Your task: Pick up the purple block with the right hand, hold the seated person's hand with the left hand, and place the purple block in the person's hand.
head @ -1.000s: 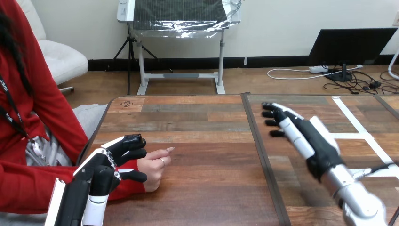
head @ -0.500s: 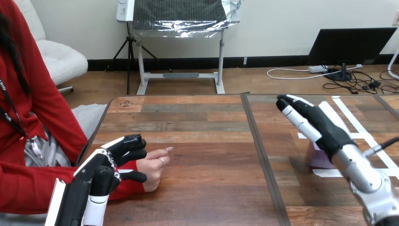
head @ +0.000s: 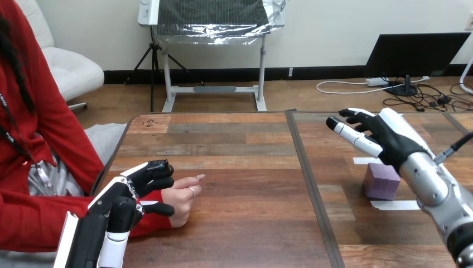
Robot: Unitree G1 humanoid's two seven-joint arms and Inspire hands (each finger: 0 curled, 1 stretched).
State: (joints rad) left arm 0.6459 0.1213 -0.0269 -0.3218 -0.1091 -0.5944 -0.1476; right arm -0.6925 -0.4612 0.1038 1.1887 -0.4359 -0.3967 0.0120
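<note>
The purple block [head: 382, 181] stands on the right half of the wooden table [head: 245, 167]. My right hand [head: 386, 137] hovers just above and behind it, open, fingers stretched toward the left and not touching it. At the lower left, the person's hand [head: 181, 195] rests on the table in a loose fist. My left hand [head: 124, 196] hovers half-open in front of the red-sleeved wrist, holding nothing.
White tape strips [head: 395, 205] lie on the table beside the block, and a long tape line [head: 424, 146] runs behind it. A dark seam [head: 312, 184] splits the tabletop into two halves. The person sits at the left edge.
My right hand has swung to the right and back, uncovering the purple block it hid a second ago. The left hand and the person's hand have stayed put.
</note>
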